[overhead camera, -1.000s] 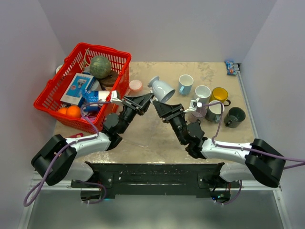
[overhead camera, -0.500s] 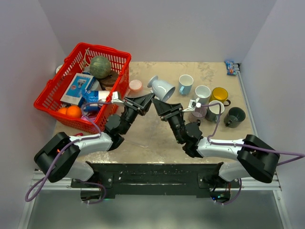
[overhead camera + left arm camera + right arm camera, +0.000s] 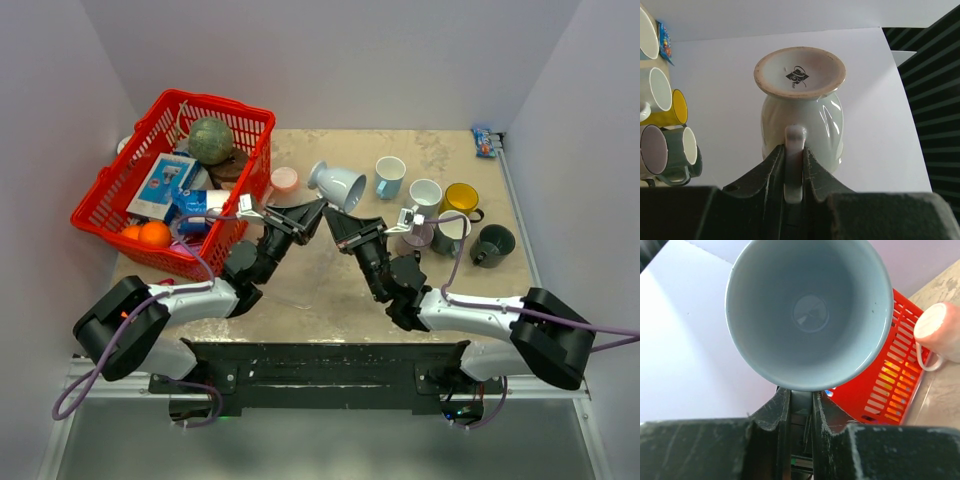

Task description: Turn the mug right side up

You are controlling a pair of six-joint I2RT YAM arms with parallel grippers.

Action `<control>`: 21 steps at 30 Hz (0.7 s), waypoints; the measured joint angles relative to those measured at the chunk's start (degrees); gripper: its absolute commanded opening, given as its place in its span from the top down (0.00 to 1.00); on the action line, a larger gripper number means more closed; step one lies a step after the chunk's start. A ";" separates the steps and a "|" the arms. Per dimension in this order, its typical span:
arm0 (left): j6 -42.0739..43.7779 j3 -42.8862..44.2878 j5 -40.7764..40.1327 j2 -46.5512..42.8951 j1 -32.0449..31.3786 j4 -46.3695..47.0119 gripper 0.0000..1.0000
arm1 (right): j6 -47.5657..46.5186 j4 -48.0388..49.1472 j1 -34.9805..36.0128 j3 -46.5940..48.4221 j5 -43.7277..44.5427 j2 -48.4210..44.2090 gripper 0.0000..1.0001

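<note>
A pale blue-white mug (image 3: pixel 342 186) hangs in the air above the table, tilted, with its base pointing up and to the left. In the left wrist view its base faces the camera. My left gripper (image 3: pixel 318 208) is shut on the mug's handle (image 3: pixel 794 165). In the right wrist view the mug's open mouth (image 3: pixel 810 315) faces the camera. My right gripper (image 3: pixel 333 213) sits just under the rim (image 3: pixel 801 400). Its fingers are closed to a narrow gap around a grey piece that looks like the handle.
A red basket (image 3: pixel 120 180) full of items stands at the left. A pink mug (image 3: pixel 285 180) lies beside it. Several upright mugs (image 3: pixel 425 195) stand at the right, among them a yellow one (image 3: pixel 461 199) and a dark green one (image 3: pixel 492 244). A blue packet (image 3: pixel 483 142) lies at the back right.
Both grippers and the mug have stayed almost in place. The mug's base has tipped a little more to the left.
</note>
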 measured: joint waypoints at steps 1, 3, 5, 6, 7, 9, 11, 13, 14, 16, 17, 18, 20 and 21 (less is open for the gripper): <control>0.00 0.00 0.04 0.02 -0.07 -0.02 0.99 | -0.02 -1.29 0.02 0.15 0.09 -0.66 1.00; 0.00 0.00 0.22 0.00 -0.20 -0.07 0.86 | -0.24 -2.75 0.15 0.22 0.31 -1.46 1.00; 0.15 0.00 0.59 0.02 -0.28 -0.48 0.59 | -0.63 -4.74 0.24 0.22 0.42 -2.56 1.00; 0.35 0.00 0.81 0.02 -0.31 -0.74 0.51 | -1.18 -6.19 0.26 0.24 0.59 -3.28 1.00; 0.50 -0.02 1.31 0.00 -0.33 -0.85 0.38 | -1.77 -7.56 0.22 0.26 0.94 -3.80 1.00; 0.96 -0.02 2.25 -0.20 -0.68 -1.64 0.28 | -3.23 -12.55 -0.04 0.55 1.97 -5.53 1.00; 1.57 -0.02 3.28 -0.94 -1.11 -3.82 0.19 | -4.74 -19.02 -0.24 1.16 3.21 -7.48 1.00; 2.71 -0.09 4.17 -2.40 -1.42 -6.84 0.12 | -6.12 -25.94 -0.50 2.14 4.20 -9.60 1.00; 3.39 -0.09 4.48 -3.45 -1.49 -8.63 0.10 | -6.97 -30.12 -0.55 2.93 4.85 -10.86 1.00; 5.51 -0.09 4.57 -6.08 -1.57 -13.05 0.07 | -8.96 -38.69 -0.55 5.05 6.29 -13.49 1.00; 6.95 -0.04 4.59 -7.72 -1.57 -16.06 0.06 | -9.92 -42.29 -0.55 6.05 6.80 -14.58 1.00; 8.00 0.09 4.63 -8.94 -1.57 -18.43 0.05 | -10.88 -45.66 -0.55 7.10 7.48 -15.50 1.00; 11.61 1.42 4.68 -11.54 -1.57 -25.75 0.04 | -13.09 -52.94 -0.61 9.53 8.28 -16.79 1.00; 13.44 2.47 4.66 -12.74 -1.57 -30.10 0.03 | -13.92 -55.63 -0.66 10.51 8.70 -17.03 1.00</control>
